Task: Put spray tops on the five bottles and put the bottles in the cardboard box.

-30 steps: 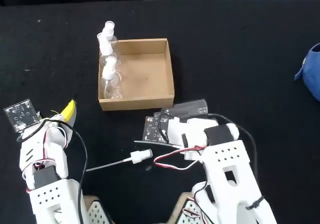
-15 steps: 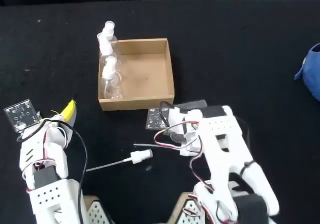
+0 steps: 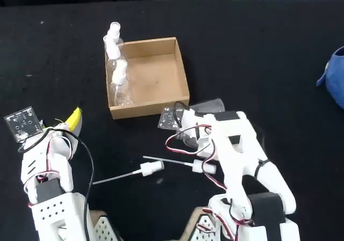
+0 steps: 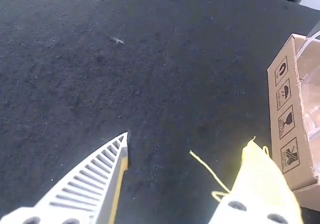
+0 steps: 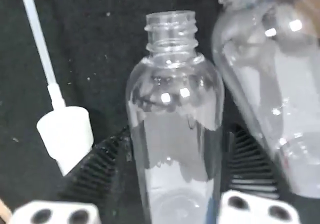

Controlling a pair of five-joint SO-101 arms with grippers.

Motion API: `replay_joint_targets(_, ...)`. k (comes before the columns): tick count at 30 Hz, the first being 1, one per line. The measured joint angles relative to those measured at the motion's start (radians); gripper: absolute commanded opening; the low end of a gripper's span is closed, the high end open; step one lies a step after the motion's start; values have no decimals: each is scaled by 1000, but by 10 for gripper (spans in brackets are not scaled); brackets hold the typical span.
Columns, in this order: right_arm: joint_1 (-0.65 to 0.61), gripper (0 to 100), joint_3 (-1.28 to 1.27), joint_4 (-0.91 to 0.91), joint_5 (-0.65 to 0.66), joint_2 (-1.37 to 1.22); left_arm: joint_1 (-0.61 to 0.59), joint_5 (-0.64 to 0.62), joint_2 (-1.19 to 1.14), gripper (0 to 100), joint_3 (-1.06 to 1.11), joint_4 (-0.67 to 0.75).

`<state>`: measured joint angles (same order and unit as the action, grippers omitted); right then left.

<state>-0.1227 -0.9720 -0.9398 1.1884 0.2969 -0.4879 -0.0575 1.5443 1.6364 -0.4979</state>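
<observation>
The cardboard box (image 3: 156,80) stands at mid-table, with three capped bottles (image 3: 119,85) lined up along one wall. My right gripper (image 3: 189,138) sits just in front of the box. In the right wrist view it (image 5: 177,134) is open around a clear capless bottle (image 5: 172,99), a black finger (image 5: 100,169) on each side. A second capless bottle (image 5: 260,84) lies beside it, close to the box (image 3: 209,106). Two spray tops with long tubes lie on the table (image 3: 150,168) (image 3: 201,167). My left gripper (image 4: 187,156) hangs open over bare cloth at the lower left (image 3: 72,122).
A corner of the box (image 4: 295,129) is in the left wrist view. A blue object (image 3: 336,82) lies at the table's far right edge. The black cloth (image 3: 258,48) covers the whole table.
The right arm swung forward toward the box, uncovering the second spray top. The box was nudged slightly away and turned. The left arm kept still.
</observation>
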Motion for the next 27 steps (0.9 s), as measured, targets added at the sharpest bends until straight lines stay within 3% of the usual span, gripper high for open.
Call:
replay_joint_targets(3,8,5,0,6,-6,0,0,0,0,238,0,0)
replay_joint_targets(7,23,28,2,-2,-8,5,0,0,0,238,0,0)
replay_joint_targets(11,110,12,77,-127,-8,97,0,0,0,238,12,0)
replay_joint_targets(18,377,11,203,-307,-8,244,0,0,0,238,12,0)
replay_joint_targets(23,595,11,238,-252,-20,192,0,0,0,238,12,0)
replay_joint_targets(27,720,11,305,-158,-146,26,0,0,0,238,12,0)
